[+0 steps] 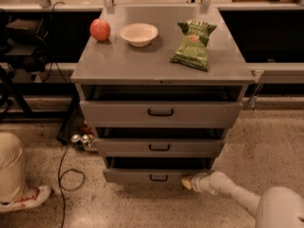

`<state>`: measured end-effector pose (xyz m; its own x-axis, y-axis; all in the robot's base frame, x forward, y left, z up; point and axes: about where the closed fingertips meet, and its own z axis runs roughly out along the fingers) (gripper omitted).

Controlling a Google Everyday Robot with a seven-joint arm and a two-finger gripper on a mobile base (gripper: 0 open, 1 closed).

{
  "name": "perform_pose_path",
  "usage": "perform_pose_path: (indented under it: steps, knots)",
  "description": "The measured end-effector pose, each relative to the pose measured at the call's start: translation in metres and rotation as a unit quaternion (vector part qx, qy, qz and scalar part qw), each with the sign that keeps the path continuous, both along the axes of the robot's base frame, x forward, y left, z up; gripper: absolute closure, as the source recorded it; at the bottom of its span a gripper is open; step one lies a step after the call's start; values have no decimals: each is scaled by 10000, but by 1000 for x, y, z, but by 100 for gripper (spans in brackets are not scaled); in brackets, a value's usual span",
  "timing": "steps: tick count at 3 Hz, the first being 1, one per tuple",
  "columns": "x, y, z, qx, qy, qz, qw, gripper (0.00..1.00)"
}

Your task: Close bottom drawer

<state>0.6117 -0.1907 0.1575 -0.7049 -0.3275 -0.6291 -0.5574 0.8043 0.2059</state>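
Note:
The bottom drawer (142, 176) is the lowest of three grey drawers in the cabinet, with a small black handle (158, 177). It stands out only a little from the cabinet, with a narrow dark gap above its front. My gripper (187, 182), at the end of a white arm coming from the lower right, touches the right end of the drawer front near the floor.
The middle drawer (159, 147) and top drawer (160, 112) also stand slightly out. On the cabinet top lie a red apple (99, 30), a white bowl (138, 34) and a green chip bag (194, 45). Cans (80, 139), a cable and a person's shoe (28, 199) are at left.

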Motion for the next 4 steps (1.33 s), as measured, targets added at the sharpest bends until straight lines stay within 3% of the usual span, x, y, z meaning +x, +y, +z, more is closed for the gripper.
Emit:
perform_pose_path:
  steps: [2,3,4]
  knots:
    - [34,20,4,98,-211,125,9997,100]
    - [36,23,7,98,-280,159,9994,100]
    - [15,19,4,104,-187,154,9997,100]
